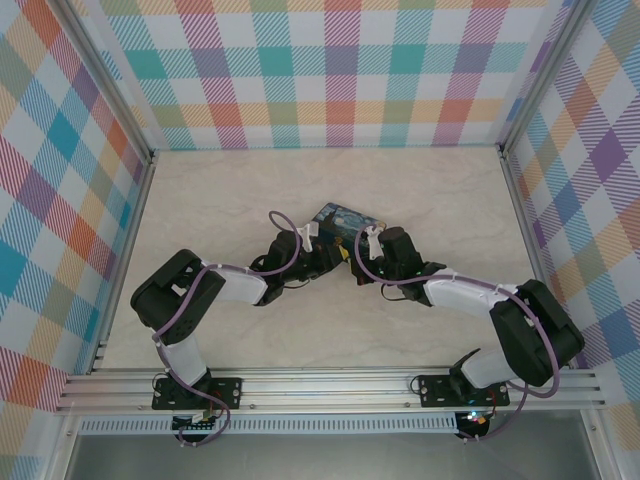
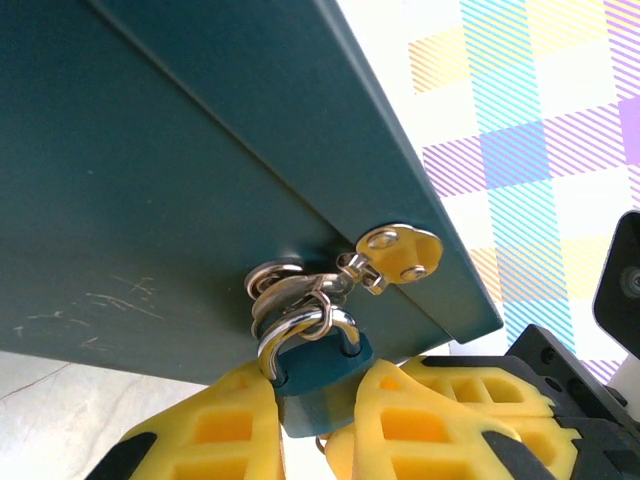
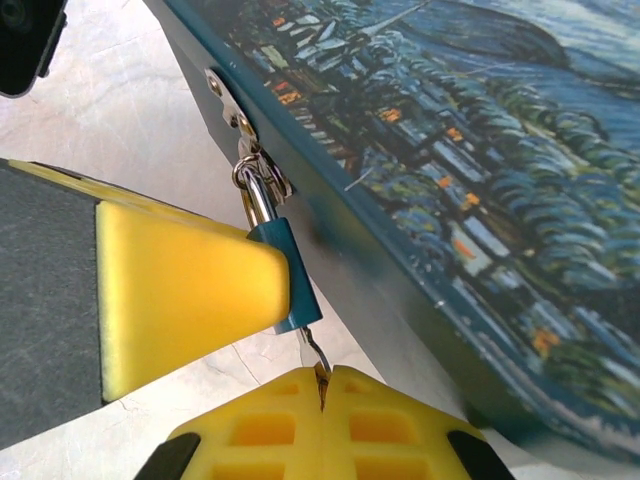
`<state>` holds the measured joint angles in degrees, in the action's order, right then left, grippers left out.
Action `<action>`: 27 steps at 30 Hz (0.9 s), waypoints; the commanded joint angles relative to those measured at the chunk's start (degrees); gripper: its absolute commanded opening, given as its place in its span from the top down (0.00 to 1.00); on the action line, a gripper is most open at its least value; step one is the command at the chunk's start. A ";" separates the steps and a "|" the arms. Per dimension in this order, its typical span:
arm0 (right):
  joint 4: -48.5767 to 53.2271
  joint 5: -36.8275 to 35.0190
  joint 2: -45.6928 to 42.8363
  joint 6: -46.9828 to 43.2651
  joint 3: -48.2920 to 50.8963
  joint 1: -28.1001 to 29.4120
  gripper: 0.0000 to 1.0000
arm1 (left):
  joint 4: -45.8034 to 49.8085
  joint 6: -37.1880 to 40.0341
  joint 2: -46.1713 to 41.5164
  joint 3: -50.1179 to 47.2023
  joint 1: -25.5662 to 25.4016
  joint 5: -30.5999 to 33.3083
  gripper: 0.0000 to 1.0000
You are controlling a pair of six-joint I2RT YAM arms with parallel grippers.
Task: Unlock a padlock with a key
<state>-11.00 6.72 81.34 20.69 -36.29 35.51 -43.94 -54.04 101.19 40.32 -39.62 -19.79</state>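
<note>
The small blue padlock (image 2: 318, 385) hangs by its silvery shackle (image 2: 300, 328) from the hasp ring on the side of a dark-blue painted tin (image 2: 180, 180). My left gripper (image 2: 312, 405) is shut on the padlock's body, with a yellow finger on each side. Seen from the right wrist, the padlock (image 3: 292, 268) sits against a left finger (image 3: 180, 290). The thin key (image 3: 316, 353) sticks out of the padlock's underside, and my right gripper (image 3: 322, 385) is shut on its other end. From above, the left gripper (image 1: 325, 256) and the right gripper (image 1: 360, 256) meet at the tin's near edge.
The tin (image 1: 345, 218) with the starry-night lid (image 3: 480, 160) lies mid-table, just beyond both grippers. Checked walls (image 1: 330, 70) enclose the pale marble-look table (image 1: 250, 190) on three sides. An aluminium rail (image 1: 330, 385) at the near edge carries the arm bases.
</note>
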 commanded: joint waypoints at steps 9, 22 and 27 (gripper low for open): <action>-12.54 3.81 0.02 1.66 -1.11 0.18 0.94 | -0.13 -0.62 2.14 1.34 -2.46 -2.09 0.84; -0.43 2.87 0.06 9.75 -0.45 0.18 0.96 | 0.85 -1.04 0.99 0.03 -2.00 0.60 0.53; 1.74 3.44 0.64 13.51 0.46 0.26 0.96 | 2.89 -0.80 -1.36 -1.34 -1.70 2.39 0.31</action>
<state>-9.08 8.69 81.82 30.55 -35.99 35.33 -42.98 -54.92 102.17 40.47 -40.73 -18.59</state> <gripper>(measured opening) 0.057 0.665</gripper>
